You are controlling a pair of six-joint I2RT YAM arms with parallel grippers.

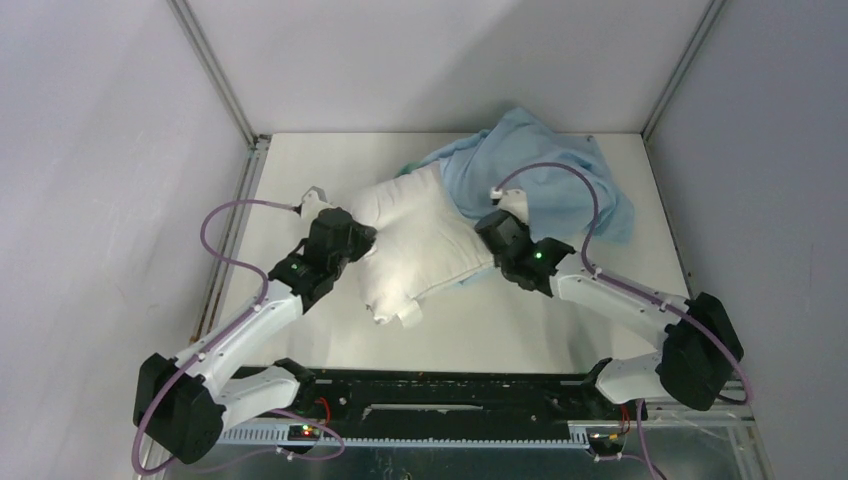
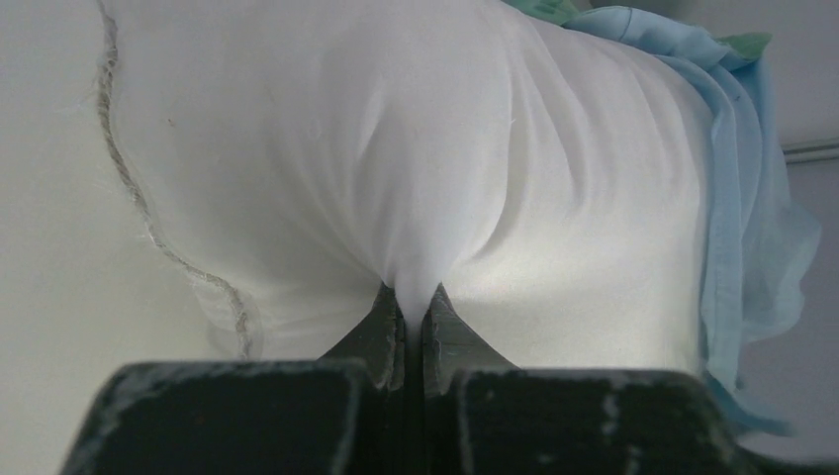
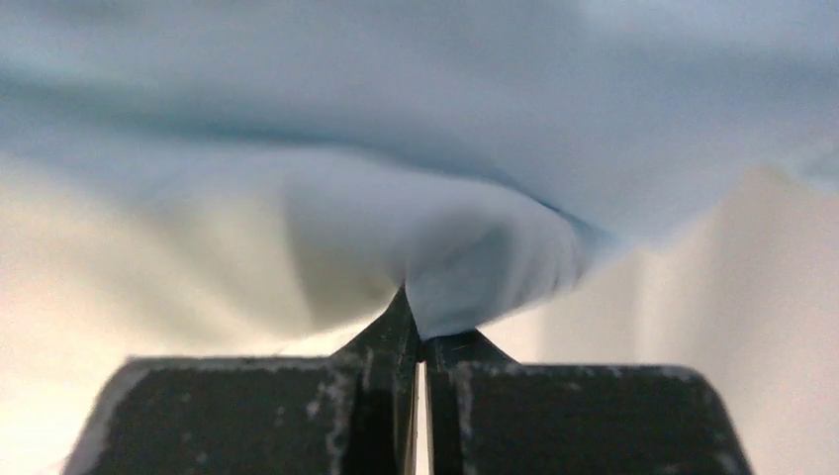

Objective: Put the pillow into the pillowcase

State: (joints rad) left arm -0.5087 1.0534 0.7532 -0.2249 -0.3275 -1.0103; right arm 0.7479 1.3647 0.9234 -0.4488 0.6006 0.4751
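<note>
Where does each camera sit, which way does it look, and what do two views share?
Top external: above, behind the arms, looking down on the table; both arms show.
Left wrist: on that wrist, facing its fingers; left gripper shut on the pillow.
Right wrist: on that wrist, facing its fingers; right gripper shut on the pillowcase.
Shared by top and left wrist: pillow, pillowcase.

Plump cream pillow [image 1: 420, 250], crumpled blue pillowcase [image 1: 545, 175] overlapping its far end

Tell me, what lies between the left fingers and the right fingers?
The plump off-white fabric pillow, seen from the top camera. Left fingers pinch it; right fingers pinch the light blue fabric pillowcase.
</note>
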